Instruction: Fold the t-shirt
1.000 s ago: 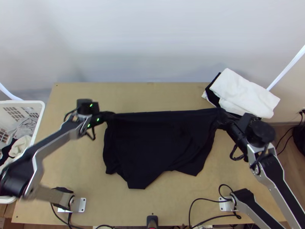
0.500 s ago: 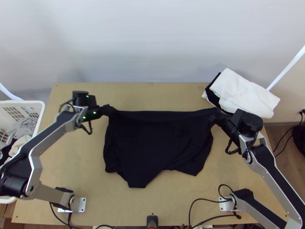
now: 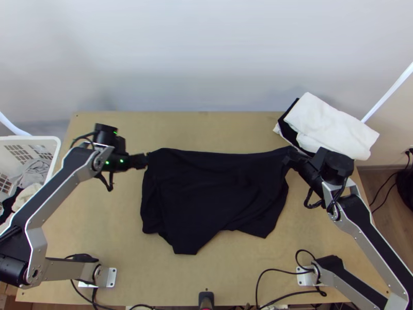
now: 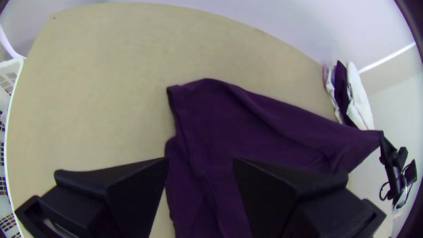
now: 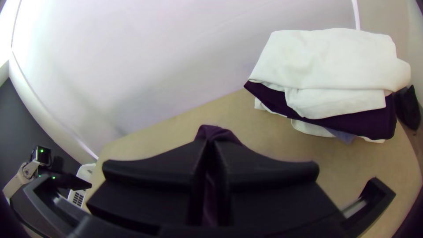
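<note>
T-shirt [image 3: 211, 196] corner clamped in right claw [image 3: 290, 157]; left claw [image 3: 145, 160] agape; table [image 3: 206, 130] beyond far edge

t-shirt [image 3: 211, 194]: corner hidden by right fingers [image 3: 292, 159] | basket [image 3: 36, 138]: cut by left edge

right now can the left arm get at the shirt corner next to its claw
Likely yes: the left claw stands open by that shirt corner, and nothing seems in the way; the right claw holds another.

And here's the wooden table [image 3: 178, 130]: black t-shirt [image 3: 211, 196] lying mostly across the middle, folded pile [image 3: 330, 126] at the far right corner, cables [image 3: 279, 269] along the near edge!
</note>
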You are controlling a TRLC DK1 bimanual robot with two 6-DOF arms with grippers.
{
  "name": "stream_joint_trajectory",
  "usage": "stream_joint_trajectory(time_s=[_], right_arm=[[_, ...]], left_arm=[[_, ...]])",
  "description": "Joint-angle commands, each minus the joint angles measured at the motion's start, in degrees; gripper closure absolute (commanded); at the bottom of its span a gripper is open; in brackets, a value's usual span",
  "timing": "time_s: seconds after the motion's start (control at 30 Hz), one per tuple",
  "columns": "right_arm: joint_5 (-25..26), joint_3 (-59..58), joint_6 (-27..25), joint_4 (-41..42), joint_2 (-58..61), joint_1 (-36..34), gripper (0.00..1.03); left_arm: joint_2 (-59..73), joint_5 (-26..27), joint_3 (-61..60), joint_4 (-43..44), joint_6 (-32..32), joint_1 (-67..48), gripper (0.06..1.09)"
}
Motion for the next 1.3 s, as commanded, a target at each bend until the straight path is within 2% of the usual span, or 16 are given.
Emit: stream_joint_trajectory(time_s=[0.0, 0.07, 0.27, 0.37, 1.27], right_arm=[[0.79, -1.0, 0.95, 0.89, 0.69, 0.48, 1.0], [0.79, -1.18, 0.95, 0.89, 0.69, 0.48, 1.0], [0.79, -1.35, 0.95, 0.89, 0.6, 0.48, 1.0], [0.79, -1.35, 0.95, 0.89, 0.6, 0.57, 1.0], [0.79, -2.41, 0.95, 4.06, 1.22, 0.92, 1.0]], left_arm=[[0.02, -1.51, -1.0, -1.5, -0.83, -3.57, 0.51], [0.46, -3.27, -1.87, -1.41, -1.54, -5.6, 0.61], [5.47, -8.98, -2.05, -1.32, -2.5, -8.06, 0.61], [7.49, -9.95, -1.87, -1.06, -2.5, -7.97, 0.61], [16.54, -10.04, 2.17, 1.93, -3.65, -8.14, 0.61]])
